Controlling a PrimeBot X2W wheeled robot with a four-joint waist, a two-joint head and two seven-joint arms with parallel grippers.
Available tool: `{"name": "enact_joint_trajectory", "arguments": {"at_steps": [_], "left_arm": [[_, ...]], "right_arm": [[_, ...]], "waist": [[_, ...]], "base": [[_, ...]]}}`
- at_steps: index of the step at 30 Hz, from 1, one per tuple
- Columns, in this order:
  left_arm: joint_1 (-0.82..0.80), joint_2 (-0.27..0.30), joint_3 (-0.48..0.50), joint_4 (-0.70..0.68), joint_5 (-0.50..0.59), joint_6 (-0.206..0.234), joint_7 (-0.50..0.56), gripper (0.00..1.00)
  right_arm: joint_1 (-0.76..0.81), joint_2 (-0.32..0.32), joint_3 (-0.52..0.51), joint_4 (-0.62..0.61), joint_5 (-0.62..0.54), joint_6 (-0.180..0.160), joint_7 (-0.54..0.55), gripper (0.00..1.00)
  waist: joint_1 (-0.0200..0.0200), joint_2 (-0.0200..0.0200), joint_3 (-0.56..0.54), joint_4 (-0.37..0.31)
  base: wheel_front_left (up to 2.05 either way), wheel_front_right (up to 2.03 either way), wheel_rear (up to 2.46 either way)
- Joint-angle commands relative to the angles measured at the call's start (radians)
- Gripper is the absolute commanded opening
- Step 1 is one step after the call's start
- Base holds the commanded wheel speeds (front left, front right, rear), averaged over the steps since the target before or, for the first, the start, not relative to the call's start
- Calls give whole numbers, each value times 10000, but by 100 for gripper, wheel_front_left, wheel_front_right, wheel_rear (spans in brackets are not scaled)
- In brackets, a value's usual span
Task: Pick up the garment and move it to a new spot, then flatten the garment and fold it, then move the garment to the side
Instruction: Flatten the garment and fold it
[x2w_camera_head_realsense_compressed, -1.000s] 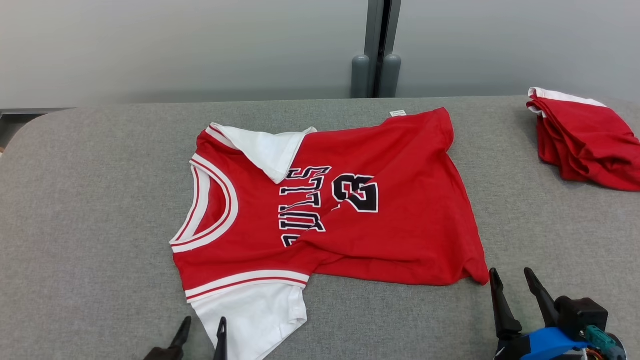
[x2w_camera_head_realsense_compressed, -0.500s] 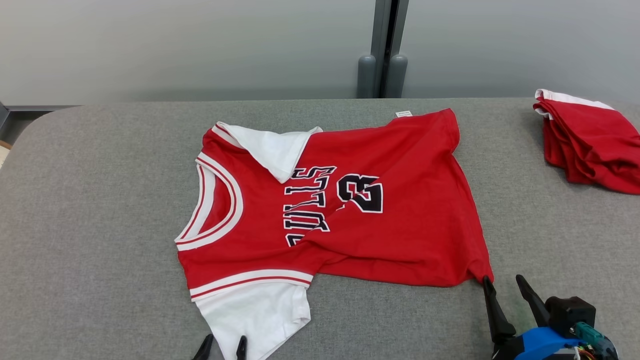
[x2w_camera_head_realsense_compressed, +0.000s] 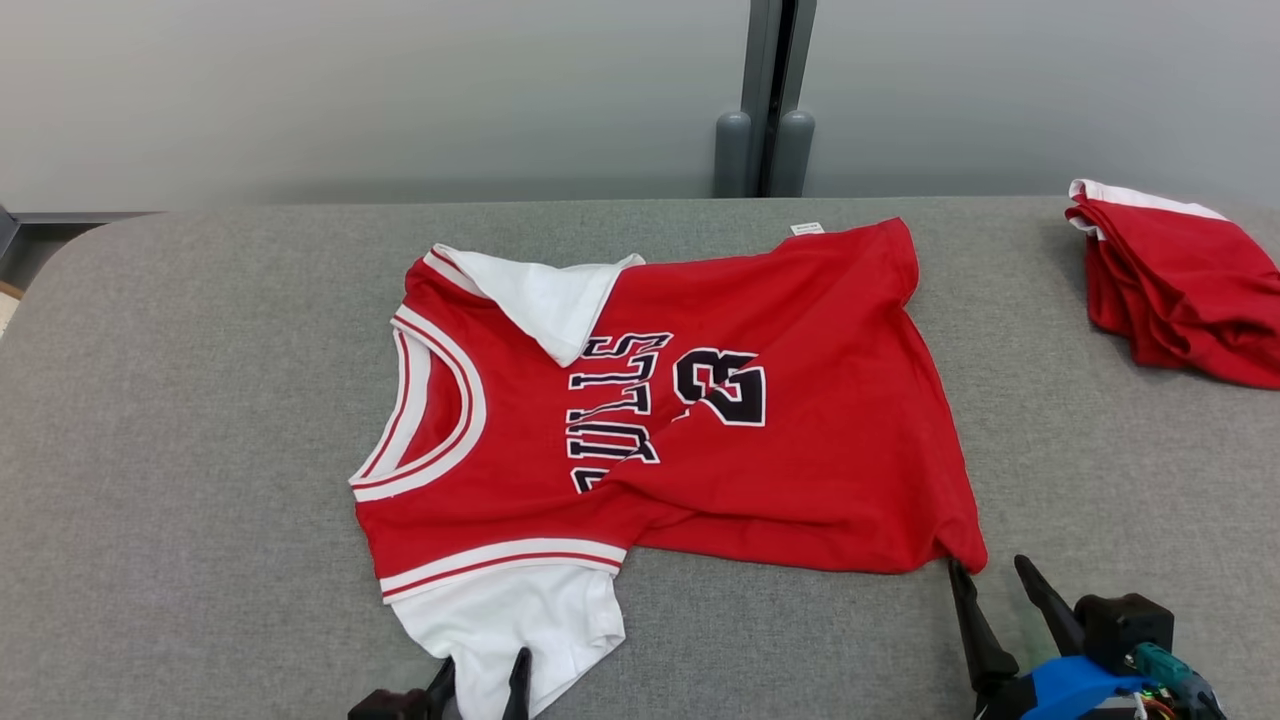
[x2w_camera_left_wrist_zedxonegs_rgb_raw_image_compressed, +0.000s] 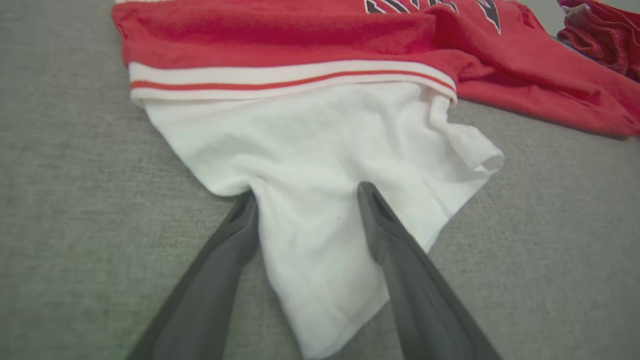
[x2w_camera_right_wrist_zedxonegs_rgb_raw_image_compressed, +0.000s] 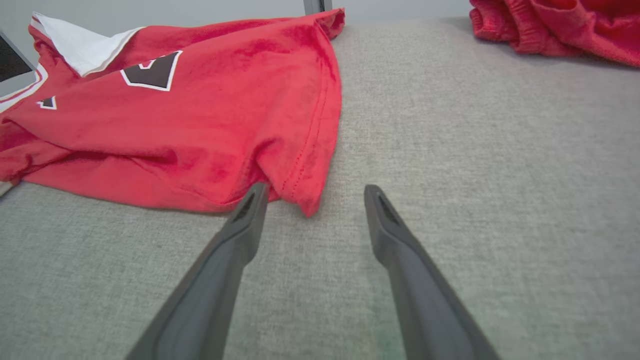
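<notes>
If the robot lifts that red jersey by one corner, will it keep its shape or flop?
Probably flops: the red jersey already lies rumpled, its far white sleeve folded over. It looks thin and light. Pushed on the fuzzy grey table, it would likely bunch, not slide.

Long, dark, tapered fingers (x2w_camera_right_wrist_zedxonegs_rgb_raw_image_compressed: 215, 280) — blue wrist housing (x2w_camera_head_realsense_compressed: 1075, 690), perhaps a teal connector (x2w_camera_head_realsense_compressed: 1165, 668) beside it.

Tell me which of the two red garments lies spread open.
The red jersey with black lettering, in the middle; the other red garment sits bunched at the far right.
</notes>
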Motion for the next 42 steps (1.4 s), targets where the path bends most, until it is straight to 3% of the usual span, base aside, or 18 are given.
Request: {"name": "enact_joint_trajectory", "arguments": {"at_steps": [1, 14, 15, 16, 17, 18, 19, 22, 34, 42], "left_arm": [[-145, -42, -94, 153, -51, -90, 129, 100], [-536, -32, -298, 62, -178, -63, 120, 100], [-546, -31, -308, 45, -192, -63, 120, 100], [-543, -31, -334, 60, -224, -63, 121, 100], [-547, -32, -354, 84, -243, -63, 121, 48], [-554, -32, -375, 98, -250, -63, 121, 7], [-572, -40, -409, 77, -279, -63, 121, 0], [-595, -28, -376, -111, -336, -63, 107, 0], [-554, 173, 761, -2653, -724, -63, 70, 0], [-2093, 802, 865, -3609, -1315, -64, 78, 0]], "right_arm": [[-215, -65, 64, 20, 71, 4, -49, 100], [-1080, -161, 600, 936, 441, 4, -47, 100], [-1153, -151, 654, 991, 511, 4, -48, 76], [-1203, -138, 721, 1108, 596, 4, -47, 4], [-1259, -132, 809, 1252, 675, 4, -45, 0], [-1357, -157, 864, 1351, 729, 4, -44, 0], [-1437, -198, 913, 1426, 778, 4, -42, 0], [-1521, -262, 1052, 1436, 906, 4, -42, 0], [-71, -1036, 1254, -2071, 842, 4, -42, 0], [-900, -1298, 1444, -3438, 788, 4, -43, 0]], "waist": [[0, 0, 47, 22], [0, 0, 347, 201], [0, 0, 363, 208], [0, 0, 373, 214], [0, 0, 385, 215], [0, 0, 400, 215], [0, 0, 413, 219], [0, 0, 428, 236], [0, 0, 222, -13], [0, 0, 396, -283]], "base": [[0, 0, 0], [0, 0, 0], [0, 0, 0], [0, 0, 0], [0, 0, 0], [0, 0, 0], [0, 0, 0], [0, 0, 0], [0, 0, 0], [0, 0, 0]]}}
